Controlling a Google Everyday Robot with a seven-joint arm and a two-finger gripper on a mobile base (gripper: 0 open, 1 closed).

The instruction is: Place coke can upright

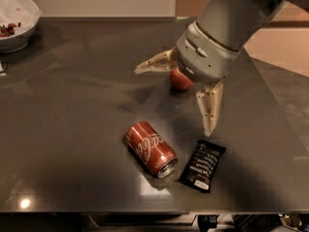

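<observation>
Camera view is looking down on a dark grey surface (72, 129) that is filling most of the scene, with overhead lights glinting off it near its front edge. Reaching in from the upper right, the robot's thick pale grey arm (236, 13) is slanting down toward the middle of the surface. At its end the gripper (173, 102) is hanging above the surface with its two cream fingers spread wide apart and pinching nothing. One finger (154, 63) is pointing out to the left, and the other (210, 105) is pointing down toward the front edge.

A white bowl (17, 37) is sitting at the far left corner, cut off by the picture's edge, with a few dark reddish bits lying inside.

The coke can (150, 149) is lying on its side near the front middle of the surface, below and left of the gripper and apart from both fingers. Its white script is facing up and its silver end is pointing toward the front right.

A black snack wrapper (203, 165) is lying flat just beside that silver end, to the can's right; whether the two are touching I cannot tell. Its upper end is showing just below the tip of the front-pointing finger.

A red apple (181, 80) is resting behind the can, partly hidden by the gripper's wrist, between the two fingers.
</observation>
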